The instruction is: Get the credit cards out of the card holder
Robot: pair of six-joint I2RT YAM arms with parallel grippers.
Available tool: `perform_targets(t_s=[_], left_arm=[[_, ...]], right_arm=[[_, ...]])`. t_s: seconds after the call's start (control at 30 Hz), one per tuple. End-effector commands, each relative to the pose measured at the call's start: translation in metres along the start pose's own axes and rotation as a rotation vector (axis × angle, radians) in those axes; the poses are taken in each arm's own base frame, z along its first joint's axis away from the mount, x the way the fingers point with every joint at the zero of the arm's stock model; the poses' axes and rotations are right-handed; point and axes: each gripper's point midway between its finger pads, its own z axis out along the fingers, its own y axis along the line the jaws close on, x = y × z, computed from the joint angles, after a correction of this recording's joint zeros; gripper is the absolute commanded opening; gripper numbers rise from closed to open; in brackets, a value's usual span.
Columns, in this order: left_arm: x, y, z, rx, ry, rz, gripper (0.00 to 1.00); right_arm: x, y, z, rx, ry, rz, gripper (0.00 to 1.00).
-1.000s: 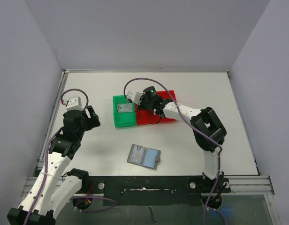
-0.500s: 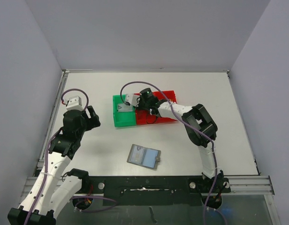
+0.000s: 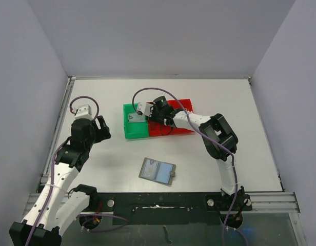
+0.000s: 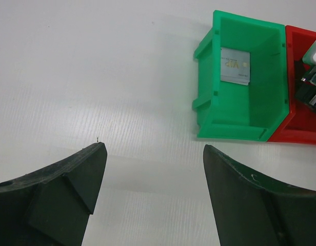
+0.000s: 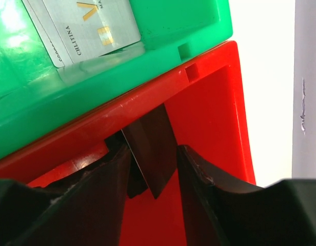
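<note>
The right end effector [image 5: 150, 149] has just parted halfway in the red bin [image 5: 214, 113], releasing the black card [image 5: 153, 133], likely finishing the unloading.

From above we see the whole table [image 3: 214, 102]. Left wrist views the green bin [image 4: 232, 125] from well off; right wrist, probably tilted downward, sits nearly against it.

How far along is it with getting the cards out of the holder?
Nearly done, it seems. The silvery card lies in the green bin. The black card stands in the red bin, between the fingers of the open right pincer, apparently let go. The card holder lies open on the table; whether any card is left inside, I cannot tell.
</note>
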Motion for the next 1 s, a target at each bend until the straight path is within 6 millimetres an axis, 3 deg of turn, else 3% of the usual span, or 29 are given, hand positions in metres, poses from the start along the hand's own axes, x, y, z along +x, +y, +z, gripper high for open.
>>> perform_targets(t_s=[0.0, 0.77, 0.97], left_arm=[[-0.016, -0.008, 0.002, 0.034, -0.052, -0.002, 0.75], [-0.012, -0.011, 0.005, 0.049, -0.032, 0.004, 0.75], [-0.012, -0.011, 0.005, 0.049, -0.03, 0.006, 0.75]], right_arm=[[-0.021, -0.025, -0.016, 0.05, -0.078, 0.058, 0.43], [-0.039, -0.059, -0.049, 0.075, -0.201, 0.187, 0.54], [-0.064, -0.085, -0.08, 0.146, -0.296, 0.316, 0.56]])
